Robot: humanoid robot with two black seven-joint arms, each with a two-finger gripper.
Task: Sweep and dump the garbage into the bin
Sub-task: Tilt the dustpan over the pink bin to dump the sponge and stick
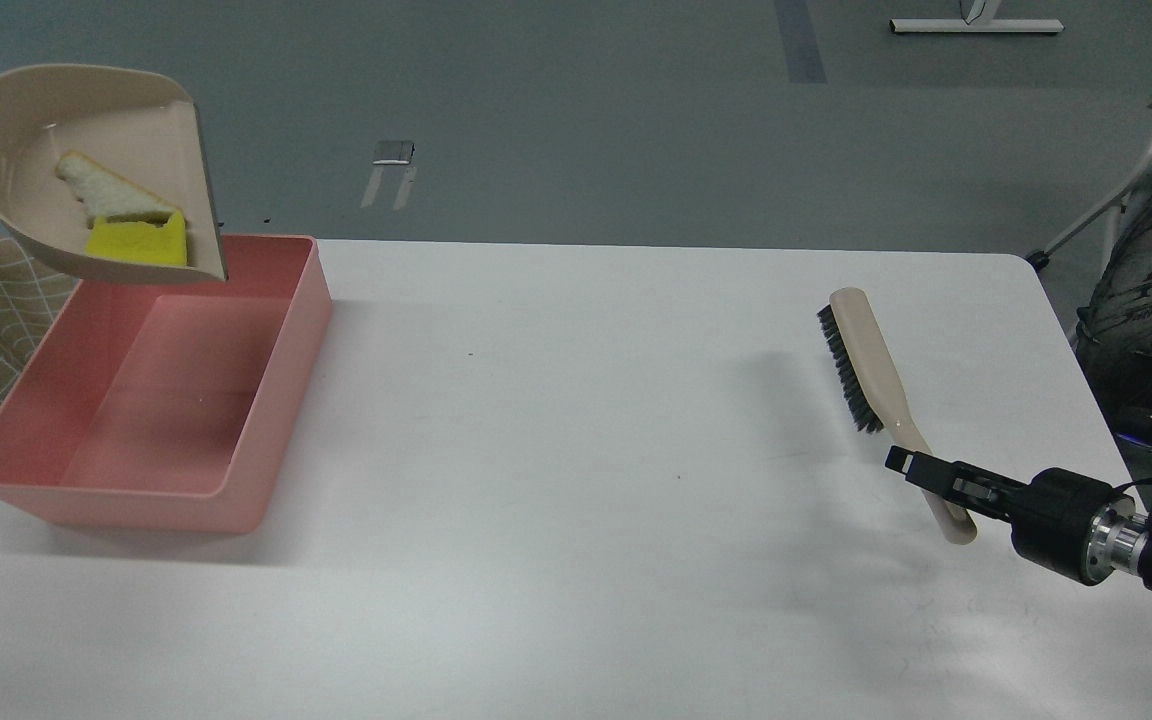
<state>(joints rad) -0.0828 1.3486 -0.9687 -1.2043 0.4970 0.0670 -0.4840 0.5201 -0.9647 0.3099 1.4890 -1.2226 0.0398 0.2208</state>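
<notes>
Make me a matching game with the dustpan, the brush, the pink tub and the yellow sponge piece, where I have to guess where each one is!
Things:
1. dustpan
2. brush
3. pink tub
4. yellow sponge piece

Places:
A. standing on the table's left side, nothing inside it
B. lying inside the dustpan, next to the bread slice
C. held up in the air, tilted over the tub
D. handle gripped by the right pincer

Pairs: 1-C, 2-D, 3-A, 4-B
</notes>
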